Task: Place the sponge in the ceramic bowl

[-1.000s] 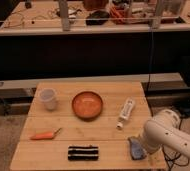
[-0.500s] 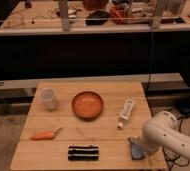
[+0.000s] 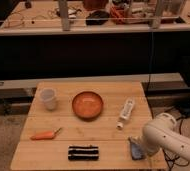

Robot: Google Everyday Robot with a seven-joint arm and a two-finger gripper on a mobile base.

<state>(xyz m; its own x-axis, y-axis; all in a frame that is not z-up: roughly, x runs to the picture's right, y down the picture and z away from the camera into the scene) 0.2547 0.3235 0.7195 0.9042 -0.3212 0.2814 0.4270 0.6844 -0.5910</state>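
Well, the sponge lies at the lower right of the frame, near the front right corner of the wooden table. It is well apart from the ceramic bowl, which sits at the centre.

The robot's white arm curls in from the right, and its gripper is right at the sponge, on its right side. The fingers are spread wide, though not all the way. From where I stand I can't see them closed on anything, and the sponge looks to be resting flat on the wood.

I'd judge that little blue-grey pad to be light and soft. It should squash under a pinch rather than slip, and there is nothing about it to break. Taking it across its narrow width, near the middle, looks the safest hold.

The bowl shows only its orange-brown glaze inside, with nothing in it that I can make out. Being ceramic, it is the one thing to set down into gently. The translucent white cup, up and to the left of the bowl, also looks empty, though I can't be sure of it.
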